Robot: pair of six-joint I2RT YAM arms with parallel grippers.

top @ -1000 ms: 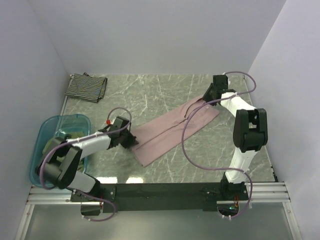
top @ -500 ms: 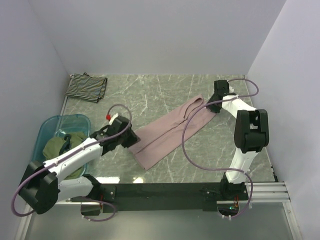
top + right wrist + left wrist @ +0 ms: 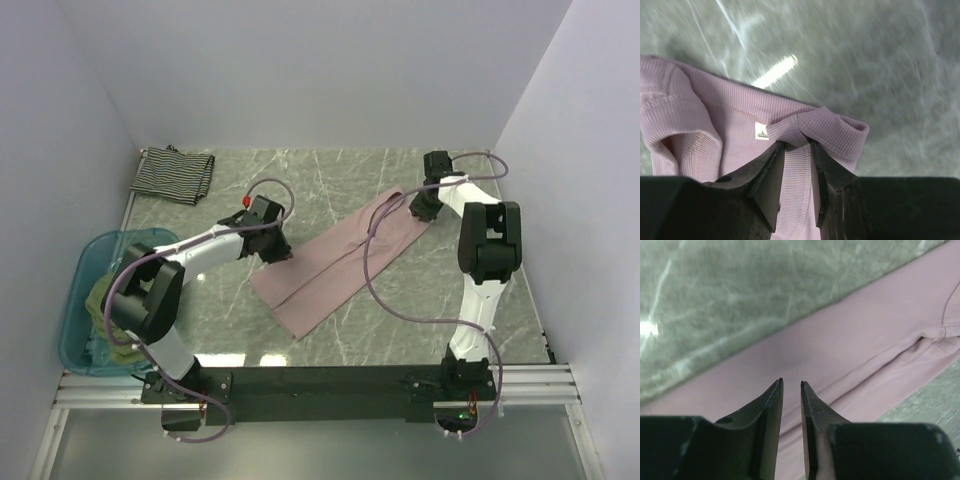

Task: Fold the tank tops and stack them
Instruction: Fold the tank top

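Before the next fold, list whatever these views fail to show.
Olive-green tank top in the blue tub: top view, mostly covered by the left arm.
Left end effector: wrist view cannot tell whether its fingertips touch the pink tank top; top view hides them under its own body.
Label on the pink tank top: right wrist view, print too small to read.
Striped tank top: top view, too small to count its folds.

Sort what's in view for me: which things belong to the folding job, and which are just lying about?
Job:
pink tank top, spread out in the middle
striped tank top, far left corner
olive tank top, inside the tub

Lying about:
blue plastic tub, left edge
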